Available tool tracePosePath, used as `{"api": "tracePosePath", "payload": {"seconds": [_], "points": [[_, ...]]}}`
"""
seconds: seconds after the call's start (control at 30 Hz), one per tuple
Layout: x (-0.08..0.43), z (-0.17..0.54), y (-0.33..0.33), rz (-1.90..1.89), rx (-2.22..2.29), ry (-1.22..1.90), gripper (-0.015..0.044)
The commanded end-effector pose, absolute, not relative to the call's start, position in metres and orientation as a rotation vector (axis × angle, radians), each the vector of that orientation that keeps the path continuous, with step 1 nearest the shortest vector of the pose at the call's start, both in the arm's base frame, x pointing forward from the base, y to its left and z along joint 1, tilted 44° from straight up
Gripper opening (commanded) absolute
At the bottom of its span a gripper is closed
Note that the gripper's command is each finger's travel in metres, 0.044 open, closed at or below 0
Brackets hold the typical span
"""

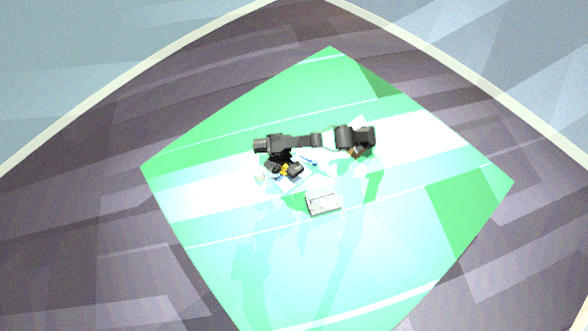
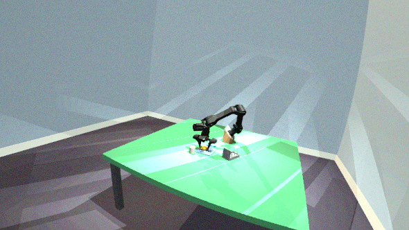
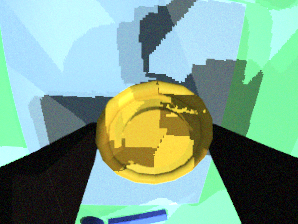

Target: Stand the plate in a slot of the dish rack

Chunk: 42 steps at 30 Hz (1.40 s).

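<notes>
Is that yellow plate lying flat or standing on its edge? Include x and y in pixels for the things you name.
Flat, it seems: the wrist view, looking down between the gripper's fingers, shows the yellow plate's [image 1: 284,169] [image 2: 204,148] [image 3: 150,137] full round face.
</notes>
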<state>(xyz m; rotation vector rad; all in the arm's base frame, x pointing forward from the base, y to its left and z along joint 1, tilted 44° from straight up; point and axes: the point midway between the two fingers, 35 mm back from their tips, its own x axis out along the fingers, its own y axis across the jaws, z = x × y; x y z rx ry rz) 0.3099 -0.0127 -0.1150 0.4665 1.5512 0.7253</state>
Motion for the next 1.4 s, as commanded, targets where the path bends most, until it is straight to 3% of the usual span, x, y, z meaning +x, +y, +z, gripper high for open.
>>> {"api": "tracePosePath", "payload": {"seconds": [0.0,0.17,0.2,1.37], "points": [[0.316,-0.108,-0.023,0.722,0.462,1.546,0.0135],[0.324,-0.092,-0.041,0.718,0.459,1.546,0.0004],[0.325,-0.088,-0.045,0.712,0.459,1.546,0.0000],[0.348,0.001,-0.133,0.720,0.459,1.549,0.0000]]}}
